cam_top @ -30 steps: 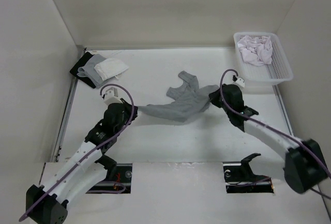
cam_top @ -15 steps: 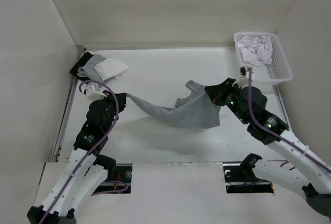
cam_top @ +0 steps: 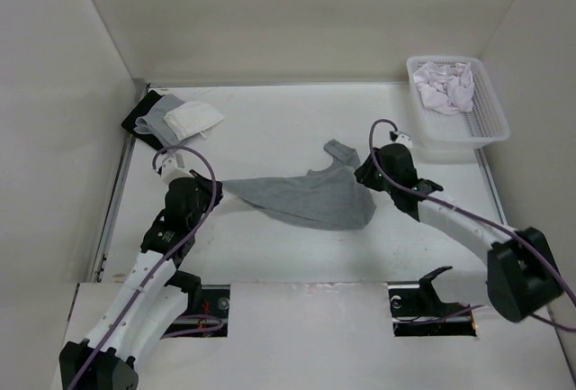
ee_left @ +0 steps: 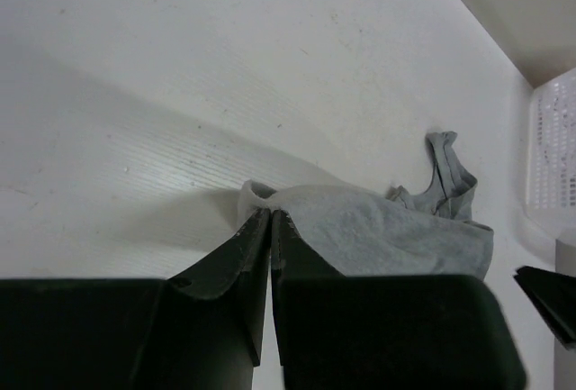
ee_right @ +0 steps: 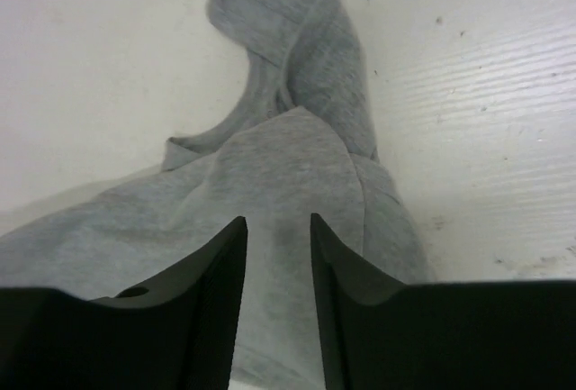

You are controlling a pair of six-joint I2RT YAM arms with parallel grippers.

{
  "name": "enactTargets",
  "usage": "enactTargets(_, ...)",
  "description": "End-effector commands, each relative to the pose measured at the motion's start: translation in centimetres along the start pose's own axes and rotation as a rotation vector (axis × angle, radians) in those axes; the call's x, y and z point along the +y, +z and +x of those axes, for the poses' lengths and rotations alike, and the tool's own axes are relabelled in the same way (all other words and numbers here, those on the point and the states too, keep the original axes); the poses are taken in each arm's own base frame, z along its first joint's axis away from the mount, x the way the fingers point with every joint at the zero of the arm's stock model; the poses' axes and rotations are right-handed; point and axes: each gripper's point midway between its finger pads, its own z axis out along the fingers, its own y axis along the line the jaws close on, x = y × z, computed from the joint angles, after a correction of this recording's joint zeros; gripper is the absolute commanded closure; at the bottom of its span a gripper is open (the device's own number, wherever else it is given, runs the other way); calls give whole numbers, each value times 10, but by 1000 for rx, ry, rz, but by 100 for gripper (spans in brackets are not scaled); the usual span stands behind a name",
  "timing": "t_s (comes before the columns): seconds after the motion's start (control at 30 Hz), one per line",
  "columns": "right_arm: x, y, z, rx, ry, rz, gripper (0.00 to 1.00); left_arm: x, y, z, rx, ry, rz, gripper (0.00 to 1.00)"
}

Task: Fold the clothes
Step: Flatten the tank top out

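Only the shirt's right part is down on the surface (cam_top: 270,129) now, the left end held up, the cloth a grey band between my two arms. Half a second back it hung stretched in the air between them, throwing a shadow. What changed is the right gripper (ee_right: 277,221). It was clamped on the right edge of the cloth, and it has now spread its fingers and let go, hovering just over the fabric with nothing between them. The left gripper (ee_left: 271,213) stays pressed together, pinching the shirt's left corner well above the surface, so I hold only that end. I read this as the end of a stretch-and-lay move: the cloth has been pulled wide and partly set down, ready for flattening. It is not flat, though. The right end is bunched under the gripper, and a looped part, neck or sleeve, I cannot tell which, sticks out toward the far side. No fold is made yet, so the task is at an early stage. The basket (cam_top: 493,124) at far right and the cloth pile (cam_top: 175,120) at far left sit well apart from the shirt.
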Motion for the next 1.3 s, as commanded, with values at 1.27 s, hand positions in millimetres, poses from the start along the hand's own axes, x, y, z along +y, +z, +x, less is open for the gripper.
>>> enactTargets(1.27, -30, -61, 110, 82, 90, 23, 67, 24, 19, 7, 26, -134, -17, 96)
